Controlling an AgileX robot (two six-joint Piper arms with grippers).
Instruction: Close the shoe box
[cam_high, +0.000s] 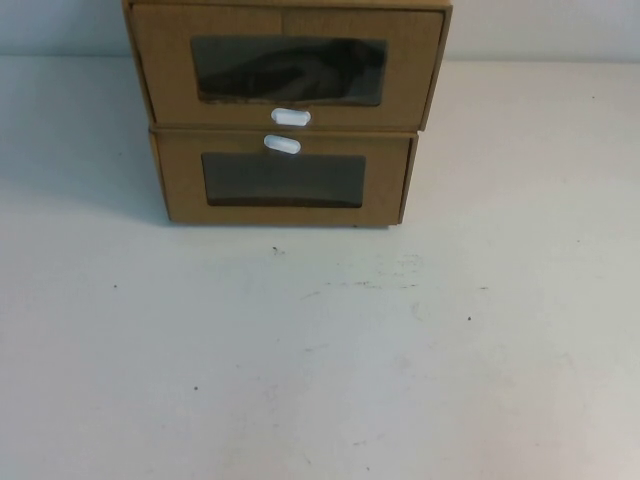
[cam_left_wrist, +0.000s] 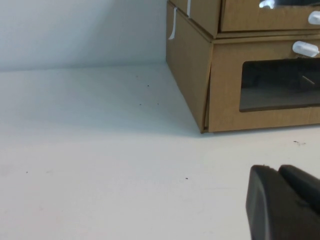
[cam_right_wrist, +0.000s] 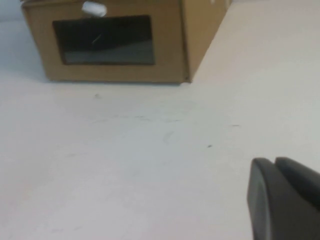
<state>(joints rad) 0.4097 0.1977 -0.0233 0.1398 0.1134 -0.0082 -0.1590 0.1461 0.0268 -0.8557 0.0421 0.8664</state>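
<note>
Starting from our left, the left gripper (cam_left_wrist: 282, 200) sat low over the white table (cam_high: 320, 350), well short of the stacked boxes; we could not tell its finger state. The shoe box (cam_high: 285, 62), upper of the two, sat shut, about flush with the lower one. The right gripper (cam_right_wrist: 285, 197) likewise hung back, fingers unreadable.

Evenly and softly lit from above. Faint shadow cast left of the stacked boxes (cam_high: 285, 115) onto the pale surface (cam_high: 320, 350). Slight glare on the windows. Blurred, dark left tool (cam_left_wrist: 285, 202) and right tool (cam_right_wrist: 285, 200) near the lens.
</note>
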